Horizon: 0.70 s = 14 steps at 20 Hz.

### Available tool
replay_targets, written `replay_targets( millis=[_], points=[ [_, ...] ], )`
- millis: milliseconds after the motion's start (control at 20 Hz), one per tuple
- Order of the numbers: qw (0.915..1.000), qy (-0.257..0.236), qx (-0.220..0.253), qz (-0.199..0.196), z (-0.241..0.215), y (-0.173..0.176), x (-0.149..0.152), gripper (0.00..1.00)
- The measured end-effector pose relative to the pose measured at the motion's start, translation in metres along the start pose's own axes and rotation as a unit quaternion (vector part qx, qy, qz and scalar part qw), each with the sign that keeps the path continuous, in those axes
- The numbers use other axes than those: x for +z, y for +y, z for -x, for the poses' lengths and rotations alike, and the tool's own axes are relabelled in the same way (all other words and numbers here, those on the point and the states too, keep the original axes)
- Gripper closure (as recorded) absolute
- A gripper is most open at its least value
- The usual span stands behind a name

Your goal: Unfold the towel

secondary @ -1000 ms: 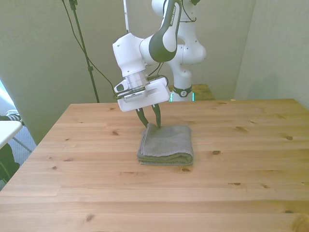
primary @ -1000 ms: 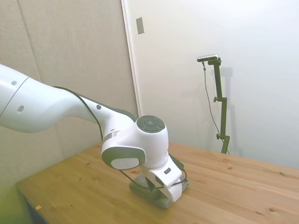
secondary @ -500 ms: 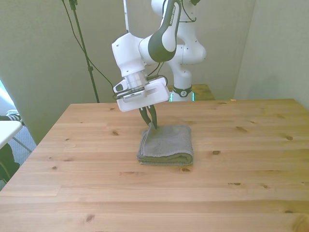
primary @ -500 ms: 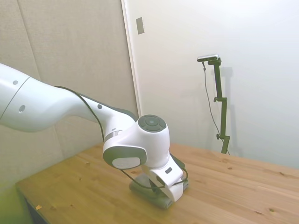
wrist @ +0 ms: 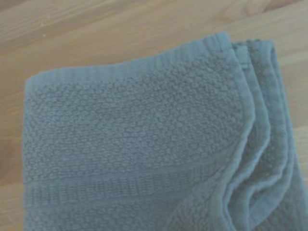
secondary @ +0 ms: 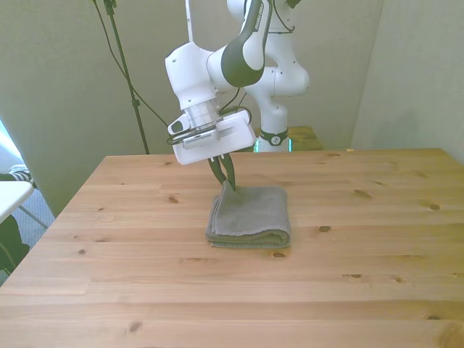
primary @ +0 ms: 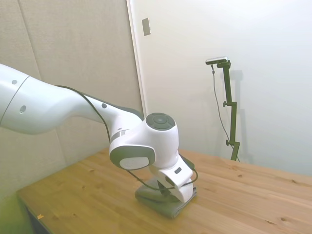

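While the bench (secondary: 348, 261) spreads wide and bare beneath the tool, you have only one towel (secondary: 254, 217) on it and one arm working it. That single towel lies folded directly under the tool (secondary: 226, 183), its far corner on the front view's left drawn up into a small peak between the fingertips. Your tool is pinched closed on that corner, the two dark fingers nearly together around the cloth. Judging by the task, you hold it there because a corner of the top layer is the natural place to peel the fold open. From the wrist view you can count at least three stacked edges (wrist: 262, 96) along one side of the towel, with the upper layer rumpled near the tool, so you may be gripping more than one layer; I cannot tell which.
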<state>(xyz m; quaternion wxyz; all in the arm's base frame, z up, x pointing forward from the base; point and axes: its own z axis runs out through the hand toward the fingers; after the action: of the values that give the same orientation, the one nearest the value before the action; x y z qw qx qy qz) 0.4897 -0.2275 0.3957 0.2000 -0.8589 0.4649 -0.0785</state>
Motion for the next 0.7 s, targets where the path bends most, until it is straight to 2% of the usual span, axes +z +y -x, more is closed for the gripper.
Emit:
replay_targets(
  millis=[300,700],
  points=[
    [0.9991,-0.007,-0.040,-0.014,0.033,-0.069,0.001,1.00],
    [0.9913,-0.039,-0.123,-0.023,0.151,-0.170,0.033,1.00]
  ],
)
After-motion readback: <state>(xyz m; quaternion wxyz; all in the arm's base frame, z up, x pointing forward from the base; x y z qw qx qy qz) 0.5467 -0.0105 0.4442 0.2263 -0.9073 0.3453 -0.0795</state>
